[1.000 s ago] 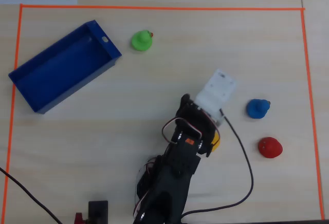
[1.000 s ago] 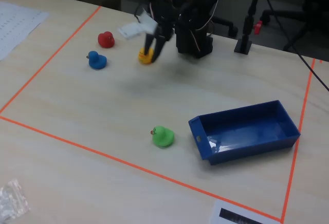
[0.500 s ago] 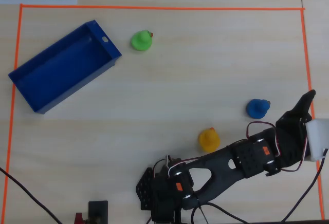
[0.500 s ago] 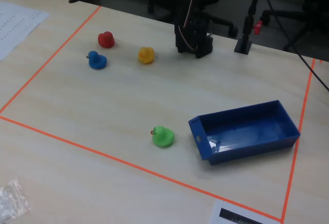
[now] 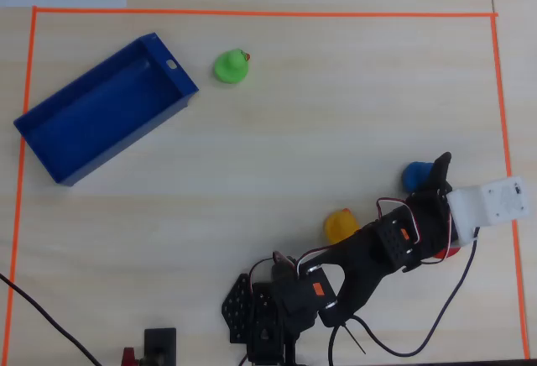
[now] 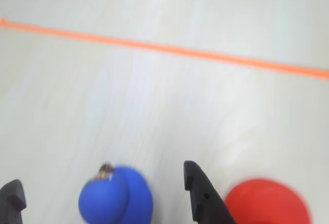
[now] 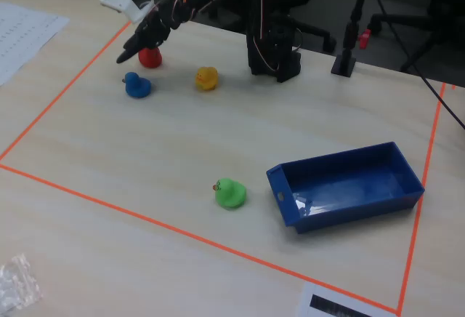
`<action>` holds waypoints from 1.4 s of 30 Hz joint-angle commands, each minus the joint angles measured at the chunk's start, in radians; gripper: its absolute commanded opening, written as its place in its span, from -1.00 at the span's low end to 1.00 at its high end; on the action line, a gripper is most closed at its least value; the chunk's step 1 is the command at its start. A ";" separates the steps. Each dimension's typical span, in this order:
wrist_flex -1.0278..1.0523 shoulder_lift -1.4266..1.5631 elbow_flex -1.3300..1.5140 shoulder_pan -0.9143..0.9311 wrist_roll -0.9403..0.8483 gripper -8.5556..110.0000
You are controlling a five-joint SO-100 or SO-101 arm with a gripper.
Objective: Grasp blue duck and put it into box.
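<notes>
Evidently lined up for a grasp, the spread gripper [image 6: 100, 193] straddled the blue duck [image 6: 115, 196], red duck [image 6: 266, 202] just outside one finger.

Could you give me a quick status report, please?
Gripper open, straddling small blue rubber duck. Red duck close beside, outside the fingers. Dark blue plastic box empty.

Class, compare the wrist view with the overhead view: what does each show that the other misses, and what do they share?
Only the wrist view shows the blue duck sitting between the open gripper fingers. Only the overhead view shows the box, the green duck and the yellow duck. Both show the blue duck, the orange tape border and a bit of the red duck.
</notes>
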 commanded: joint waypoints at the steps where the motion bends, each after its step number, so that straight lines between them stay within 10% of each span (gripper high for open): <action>1: -0.031 0.028 0.014 -0.025 -0.003 -0.15; 31: -0.192 -0.221 0.012 -0.114 0.011 -0.18; 36: -0.238 -0.235 0.009 -0.110 0.061 -0.86; 42: -0.232 -0.204 0.012 -0.103 0.095 -0.86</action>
